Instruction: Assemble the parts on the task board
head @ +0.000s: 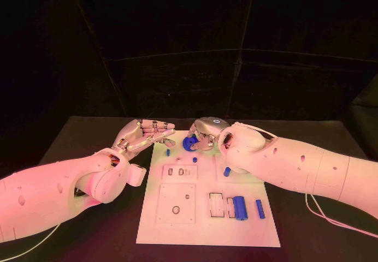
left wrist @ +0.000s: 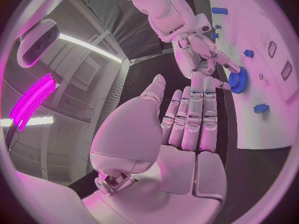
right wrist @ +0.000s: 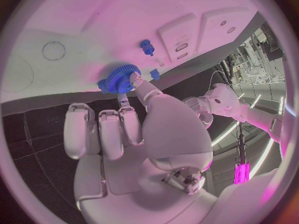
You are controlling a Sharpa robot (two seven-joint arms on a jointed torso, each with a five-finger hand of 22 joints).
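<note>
My right hand [head: 207,131] pinches a blue gear [head: 190,143] at the far end of the white task board [head: 205,229]. The right wrist view shows the gear [right wrist: 118,78] between the fingertips of that hand [right wrist: 124,129], close to the board's surface. The left wrist view has the gear [left wrist: 238,79] under the right hand [left wrist: 204,52]. My left hand [head: 146,136] hovers palm sideways beside the board's far left corner, its fingers [left wrist: 190,117] stretched out and holding nothing. Small blue pegs [head: 194,160] stand on the board just in front of the gear.
Two blue cylinders [head: 239,207] [head: 260,209] lie at the board's near right beside rectangular slots [head: 216,204]. Another blue peg [head: 226,171] stands under my right forearm. Recessed plates [head: 179,172] [head: 176,203] take up the board's left half. Black table [head: 94,136] surrounds the board.
</note>
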